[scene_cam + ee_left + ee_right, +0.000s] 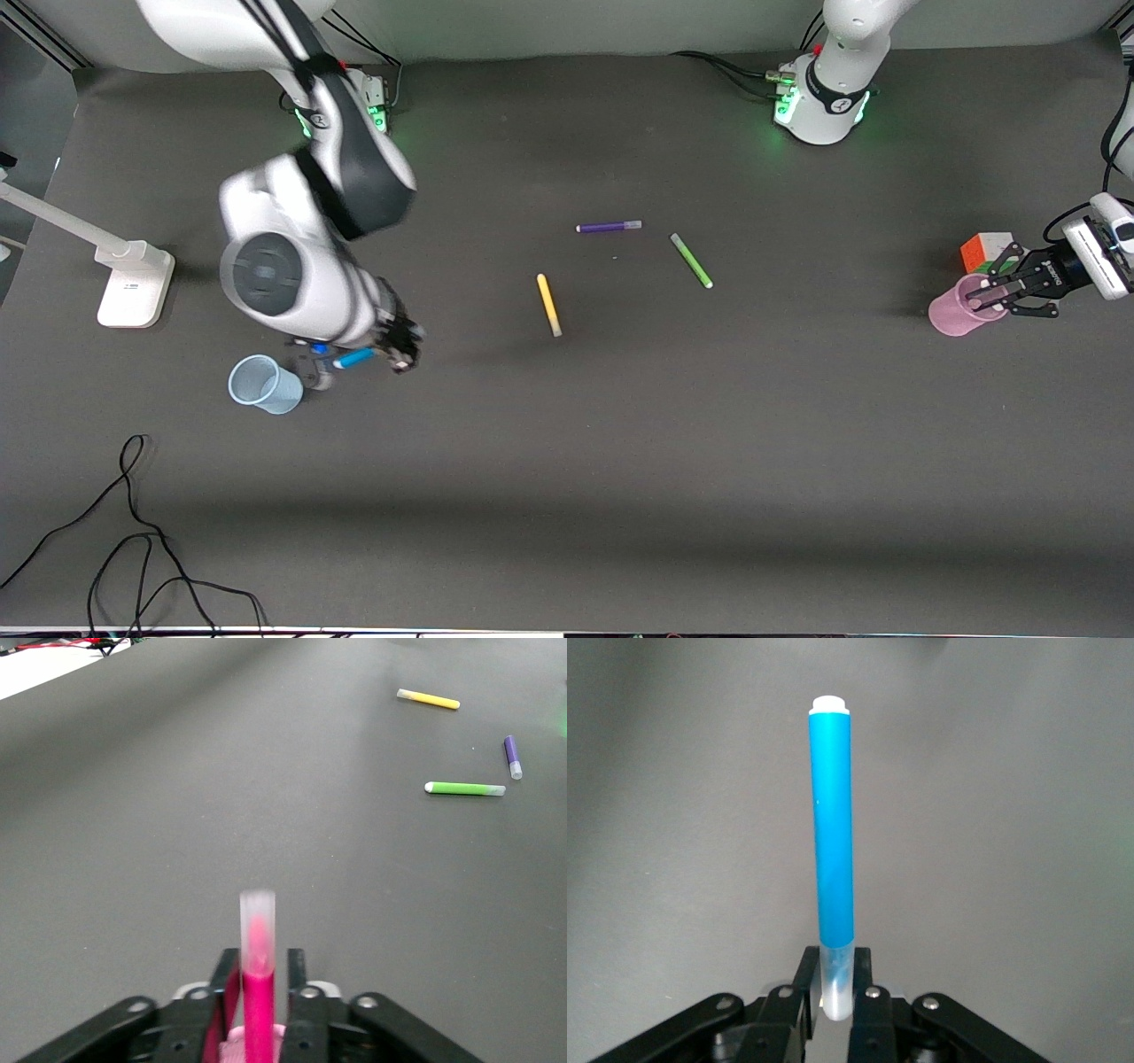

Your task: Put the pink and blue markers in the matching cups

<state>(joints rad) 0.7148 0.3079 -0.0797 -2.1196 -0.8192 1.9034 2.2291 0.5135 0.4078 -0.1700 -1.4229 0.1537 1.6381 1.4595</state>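
Three stray pens, yellow, purple, green, lie mid-table between cups.

Three cameras: one high over the worktop, one on each wrist.

The front view looks steeply down from the worktop's long edge across from the robots' bases, taking in nearly the whole grey table, edge to edge. The left wrist view sits low and close behind the left gripper, facing along the worktop from the left arm's end; it shares the yellow pen, green pen and purple pen with the front view, where they lie mid-table (). The right wrist view looks past the right gripper at bare tabletop, very near; its blue marker also shows in the front view, near the right arm's end.
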